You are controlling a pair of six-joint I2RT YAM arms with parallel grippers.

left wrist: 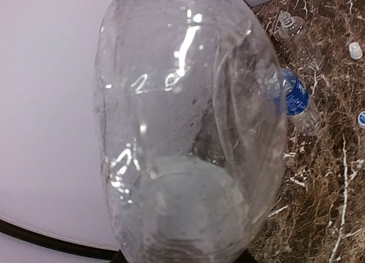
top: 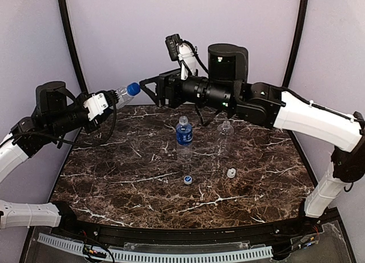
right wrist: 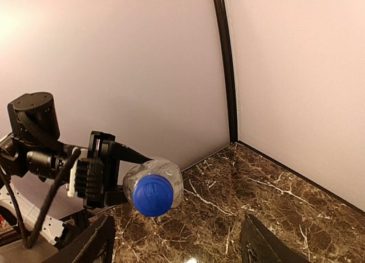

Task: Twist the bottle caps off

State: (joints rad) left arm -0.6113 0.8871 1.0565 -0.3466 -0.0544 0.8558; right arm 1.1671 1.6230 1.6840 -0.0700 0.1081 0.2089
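My left gripper (top: pixel 107 102) is shut on a clear bottle (top: pixel 121 94) and holds it level in the air, its dark blue cap (top: pixel 133 89) pointing right. That bottle fills the left wrist view (left wrist: pixel 188 132). My right gripper (top: pixel 144 88) is open, level with the cap and just right of it, not touching. In the right wrist view the blue cap (right wrist: pixel 153 195) faces me, above and between my open fingers (right wrist: pixel 94 243). A blue-labelled bottle (top: pixel 183 137) and a plain bottle (top: pixel 225 137) stand open on the table. A blue-and-white cap and a white cap (top: pixel 187 179) (top: pixel 231 173) lie in front of them.
The dark marble table (top: pixel 125 183) is walled by pale panels with black corner posts (top: pixel 71 40). The standing bottles are under and in front of my right arm (top: pixel 256 103). The left wrist view shows the labelled bottle (left wrist: pixel 296 100) and the plain bottle (left wrist: pixel 292 30) off to the right.
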